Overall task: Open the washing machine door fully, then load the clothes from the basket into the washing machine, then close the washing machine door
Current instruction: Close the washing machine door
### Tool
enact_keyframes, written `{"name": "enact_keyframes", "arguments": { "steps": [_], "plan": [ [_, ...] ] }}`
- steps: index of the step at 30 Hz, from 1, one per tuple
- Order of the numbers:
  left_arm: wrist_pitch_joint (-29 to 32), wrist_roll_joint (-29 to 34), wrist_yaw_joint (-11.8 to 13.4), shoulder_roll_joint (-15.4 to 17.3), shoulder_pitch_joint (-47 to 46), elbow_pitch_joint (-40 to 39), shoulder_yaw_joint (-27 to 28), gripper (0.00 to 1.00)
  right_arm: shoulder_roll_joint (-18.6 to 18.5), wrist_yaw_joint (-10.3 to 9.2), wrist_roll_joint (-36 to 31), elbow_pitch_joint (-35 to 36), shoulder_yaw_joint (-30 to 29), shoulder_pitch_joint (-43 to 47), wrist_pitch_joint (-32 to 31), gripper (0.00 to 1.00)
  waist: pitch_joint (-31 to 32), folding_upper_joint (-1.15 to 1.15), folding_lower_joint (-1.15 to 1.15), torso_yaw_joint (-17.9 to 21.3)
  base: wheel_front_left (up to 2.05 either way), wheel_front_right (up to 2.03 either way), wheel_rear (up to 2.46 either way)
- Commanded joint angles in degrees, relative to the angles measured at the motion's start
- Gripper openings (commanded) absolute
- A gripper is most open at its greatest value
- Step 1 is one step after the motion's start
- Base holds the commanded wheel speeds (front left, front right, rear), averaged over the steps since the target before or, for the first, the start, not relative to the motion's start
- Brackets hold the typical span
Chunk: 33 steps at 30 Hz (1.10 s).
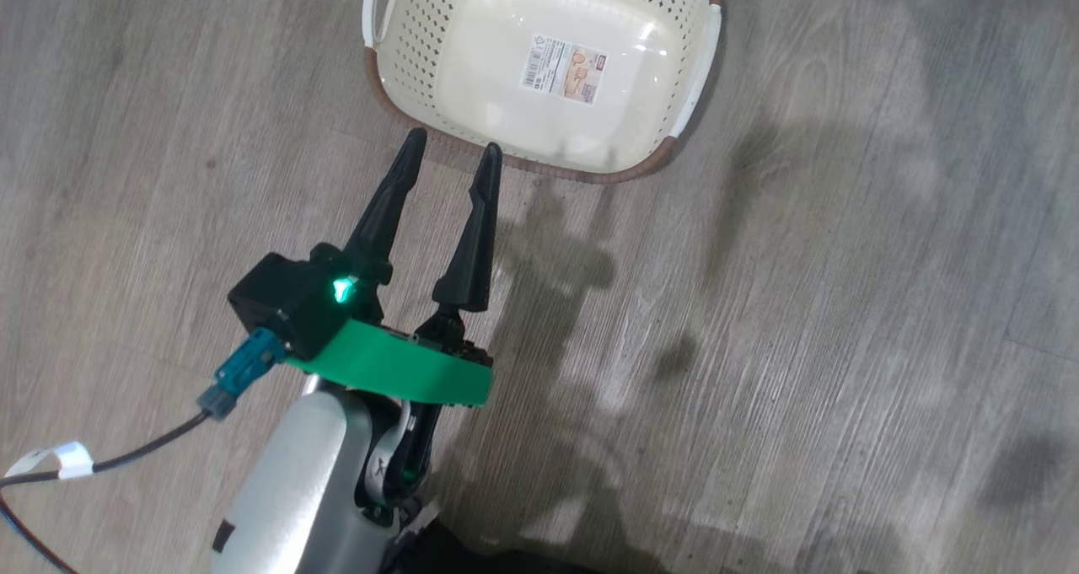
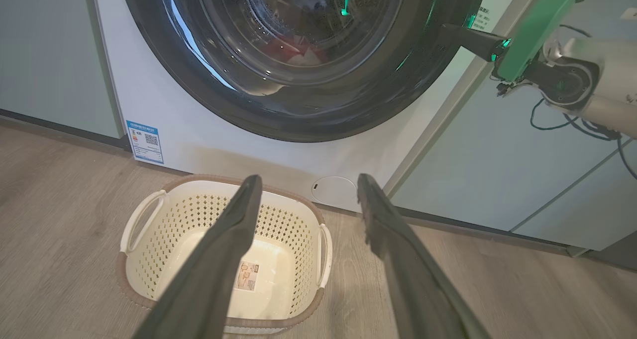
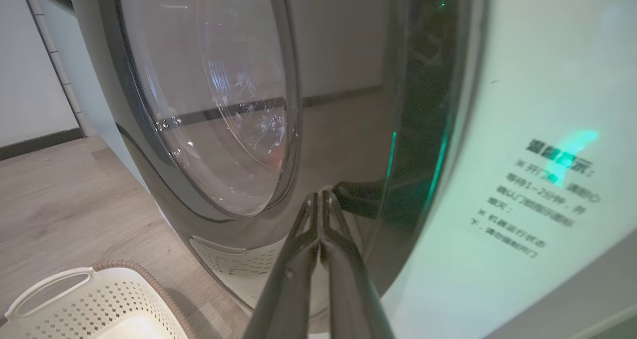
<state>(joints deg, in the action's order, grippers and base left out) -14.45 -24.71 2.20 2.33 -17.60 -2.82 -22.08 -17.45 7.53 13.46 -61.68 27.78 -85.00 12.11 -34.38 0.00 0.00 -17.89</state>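
Note:
The basket [image 1: 539, 60] stands on the wood floor, nothing in it but a sticker on its bottom. My left gripper [image 1: 455, 148] hovers open just before the basket's near rim, with nothing between its fingers. In the left wrist view the left gripper [image 2: 307, 179] looks over the basket [image 2: 298, 229] at the washing machine [image 2: 199, 145]. The washing machine door [image 2: 278, 115] lies against the front. Red and white clothes [image 2: 293, 50] show behind its glass. My right gripper [image 2: 448, 30] is shut, its tips at the door's right rim. The right gripper [image 3: 318, 195] touches the glossy black rim [image 3: 418, 130].
Pale teal cabinets [image 2: 50, 55] flank the washer on both sides. A blue label [image 2: 144, 141] and a round flap [image 2: 334, 189] sit low on its front. A dark cable [image 1: 126, 456] trails from my left wrist. Bare wood floor [image 1: 843, 304] lies to the right.

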Motion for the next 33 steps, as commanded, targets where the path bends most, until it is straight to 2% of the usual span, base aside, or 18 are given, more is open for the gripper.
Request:
{"name": "enact_keyframes", "arguments": {
  "steps": [1,11,19,27,33],
  "plan": [
    [-0.5,-0.5,0.2,0.5,-0.5,-2.1,1.6,1.00,1.4,-0.04,-0.6,0.3,-1.2,-2.7,0.6,0.00,-0.2,0.00,0.00,-0.3,0.00,0.00,0.00],
    [-0.5,-0.8,0.5,0.5,-0.7,-2.2,1.5,1.00,2.0,-0.04,-4.5,-6.1,-7.9,-6.8,2.4,0.00,-0.6,0.00,0.00,-0.5,0.00,0.00,0.00],
    [-0.5,-0.5,0.3,0.5,-0.6,-1.4,2.1,1.00,4.0,-0.04,-6.8,-6.8,-10.8,-4.3,2.8,0.00,1.6,0.00,0.00,0.6,0.00,0.00,0.00],
    [-0.5,1.2,-0.3,0.5,0.6,-0.4,3.6,1.00,5.4,-0.04,-5.5,-0.9,-12.1,4.8,2.9,0.00,7.9,0.00,0.00,3.2,0.00,0.00,0.00],
    [-0.5,2.6,-1.1,0.5,2.7,1.0,5.6,1.00,6.0,-0.04,-1.5,6.1,-11.7,15.3,2.9,0.00,14.4,0.00,0.00,6.2,0.00,0.00,0.00]
  ]
}}
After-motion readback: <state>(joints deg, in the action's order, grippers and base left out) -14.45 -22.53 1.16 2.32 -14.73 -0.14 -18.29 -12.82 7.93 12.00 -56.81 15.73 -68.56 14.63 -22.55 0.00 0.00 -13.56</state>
